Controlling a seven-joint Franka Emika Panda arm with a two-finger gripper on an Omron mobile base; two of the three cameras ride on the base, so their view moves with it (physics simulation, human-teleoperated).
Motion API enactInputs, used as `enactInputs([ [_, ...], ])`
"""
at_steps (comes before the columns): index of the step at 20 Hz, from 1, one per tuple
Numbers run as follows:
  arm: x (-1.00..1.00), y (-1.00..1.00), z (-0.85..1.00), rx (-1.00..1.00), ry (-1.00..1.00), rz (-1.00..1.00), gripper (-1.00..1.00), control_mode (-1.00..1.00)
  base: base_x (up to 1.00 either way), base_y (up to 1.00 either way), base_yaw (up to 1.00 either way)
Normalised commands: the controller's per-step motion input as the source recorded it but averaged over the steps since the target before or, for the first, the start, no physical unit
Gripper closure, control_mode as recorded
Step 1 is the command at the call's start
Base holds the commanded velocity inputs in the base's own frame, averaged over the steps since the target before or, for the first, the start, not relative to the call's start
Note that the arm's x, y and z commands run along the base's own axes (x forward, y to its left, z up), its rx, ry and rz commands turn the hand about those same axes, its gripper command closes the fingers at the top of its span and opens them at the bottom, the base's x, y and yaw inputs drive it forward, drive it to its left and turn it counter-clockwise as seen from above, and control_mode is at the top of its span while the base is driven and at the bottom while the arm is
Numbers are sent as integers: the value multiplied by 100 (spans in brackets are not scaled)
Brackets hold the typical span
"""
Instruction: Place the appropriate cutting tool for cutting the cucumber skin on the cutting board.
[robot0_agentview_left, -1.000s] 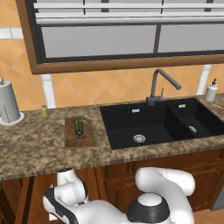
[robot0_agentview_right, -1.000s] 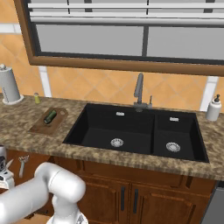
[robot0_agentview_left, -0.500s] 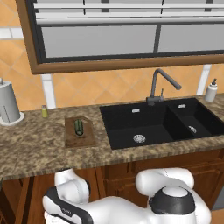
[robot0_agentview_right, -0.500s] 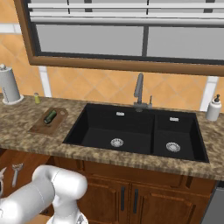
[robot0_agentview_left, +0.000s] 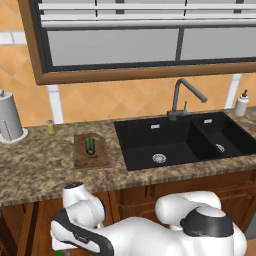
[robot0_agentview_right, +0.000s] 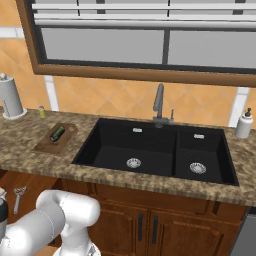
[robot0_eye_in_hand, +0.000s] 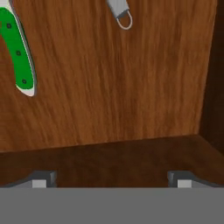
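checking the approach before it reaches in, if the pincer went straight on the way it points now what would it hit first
Probably bare wood: the open pincer points at the brown wooden drawer floor, between the green-handled knife off to one side and the grey cutting tool at the top edge. Neither looks in line, though depth is unclear.

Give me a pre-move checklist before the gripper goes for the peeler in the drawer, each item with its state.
1. Gripper open and empty: ok, fingertips stand wide apart with nothing between them.
2. Cutting tool lined up between the fingertips: not ok, it lies at the top edge of the hand view.
3. Green-handled knife apart from the cutting tool: ok.
4. Cutting board has bare room: ok, beside the cucumber.
5. Whole length of the cutting tool visible: not ok, cut off by the frame.
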Motion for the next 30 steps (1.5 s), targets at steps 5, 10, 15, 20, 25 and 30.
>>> enactInputs([
  [5, 47, 1, 1, 0, -18, 10, -100, -100, 0, 0, 0],
  [10, 51, 0, 0, 0, -4, 14, -100, -100, 0, 0, 0],
  [15, 79, 0, -10, 0, 1, 16, -100, -100, 0, 0, 0],
  [20, 75, 0, -37, 0, 5, 14, -100, -100, 0, 0, 0],
  [25, 46, 10, -51, -1, 4, 13, -100, -100, 0, 0, 0],
  [30, 5, 22, -47, -2, 0, 10, -100, -100, 0, 0, 0],
])
